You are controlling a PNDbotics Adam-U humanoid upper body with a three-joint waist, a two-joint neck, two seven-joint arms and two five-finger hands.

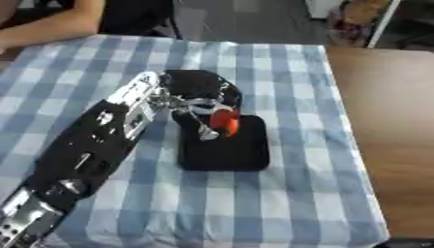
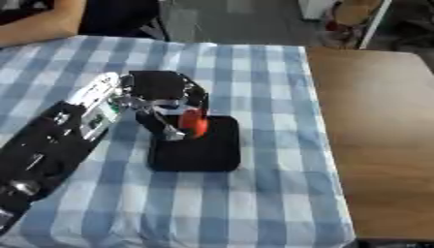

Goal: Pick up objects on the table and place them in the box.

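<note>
My left hand reaches in from the lower left over the blue-and-white checked table. Its fingers are curled round a small red-orange object, held just above the back edge of the black box. The box is a dark square tray lying flat in the middle of the table. What lies inside it cannot be made out. My right hand shows in neither view.
The checked cloth covers the table; a bare brown wooden surface adjoins it on the right. A person's arm rests at the far left corner. Coloured items stand beyond the far edge.
</note>
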